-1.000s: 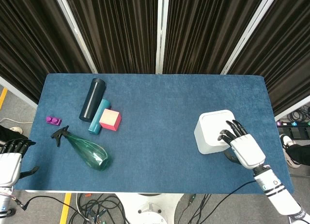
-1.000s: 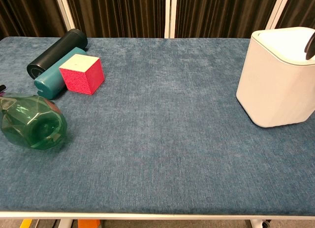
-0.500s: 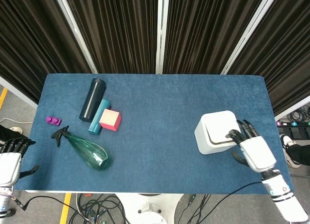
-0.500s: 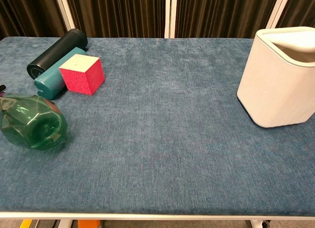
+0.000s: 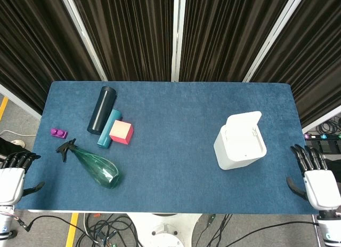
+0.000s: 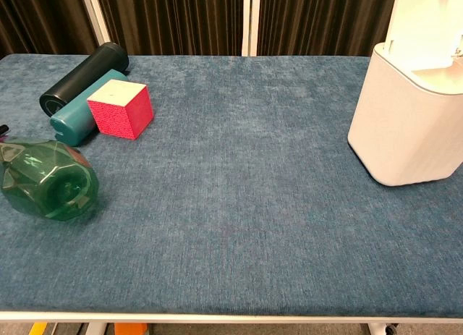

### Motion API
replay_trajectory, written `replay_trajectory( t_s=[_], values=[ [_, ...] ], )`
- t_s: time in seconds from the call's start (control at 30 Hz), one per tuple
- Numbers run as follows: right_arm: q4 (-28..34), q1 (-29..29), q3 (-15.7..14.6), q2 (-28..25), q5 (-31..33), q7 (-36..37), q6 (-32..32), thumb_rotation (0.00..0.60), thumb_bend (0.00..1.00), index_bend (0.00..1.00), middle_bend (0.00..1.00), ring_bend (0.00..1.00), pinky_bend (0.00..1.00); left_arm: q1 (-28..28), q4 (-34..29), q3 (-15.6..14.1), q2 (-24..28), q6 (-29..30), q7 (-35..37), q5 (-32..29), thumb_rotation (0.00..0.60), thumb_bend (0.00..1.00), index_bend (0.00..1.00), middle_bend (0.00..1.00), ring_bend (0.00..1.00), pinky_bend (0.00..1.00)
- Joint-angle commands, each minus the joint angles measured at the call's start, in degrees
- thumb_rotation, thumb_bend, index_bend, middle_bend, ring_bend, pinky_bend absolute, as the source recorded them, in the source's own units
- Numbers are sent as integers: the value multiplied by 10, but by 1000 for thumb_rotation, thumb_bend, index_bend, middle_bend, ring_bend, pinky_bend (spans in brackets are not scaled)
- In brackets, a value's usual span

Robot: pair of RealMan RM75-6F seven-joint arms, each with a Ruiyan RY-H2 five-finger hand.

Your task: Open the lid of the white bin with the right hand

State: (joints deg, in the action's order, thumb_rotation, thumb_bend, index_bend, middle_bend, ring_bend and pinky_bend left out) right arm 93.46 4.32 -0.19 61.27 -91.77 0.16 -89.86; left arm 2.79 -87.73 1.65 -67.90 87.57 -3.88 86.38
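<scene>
The white bin [image 5: 238,149] [image 6: 405,121] stands on the right part of the blue table, and its lid [image 5: 248,132] [image 6: 428,24] is raised upright. My right hand [image 5: 315,177] hangs off the table's right front corner, apart from the bin, fingers spread and holding nothing. My left hand [image 5: 11,177] sits beyond the table's left front corner, also empty with fingers apart. Neither hand shows in the chest view.
On the left lie a dark bottle [image 5: 101,109] [image 6: 83,77], a teal cylinder [image 5: 108,128] [image 6: 79,118], a pink cube [image 5: 121,132] [image 6: 121,108], a green spray bottle [image 5: 95,165] [image 6: 48,185] and a small purple piece [image 5: 58,132]. Black curtains hang behind the table.
The right hand pulled back from the bin's top to beyond the table's right edge. The lid went from nearly flat to standing upright. The left hand stayed put.
</scene>
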Motion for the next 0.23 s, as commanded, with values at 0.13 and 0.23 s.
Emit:
replay_trajectory(
  t_s=[0.13,0.23],
  values=[
    [-12,-7,-16,13,-31,11,-4,600,245,0,73,0,9,-5,-1,-2,-5,12,2,6,600,0,277,225,158,161],
    [-10,-9,-15,14,-40,9,-13,600,245,0,75,0,8,-7,2,-1,-8,14,3,5,600,0,277,225,159,161]
  ],
)
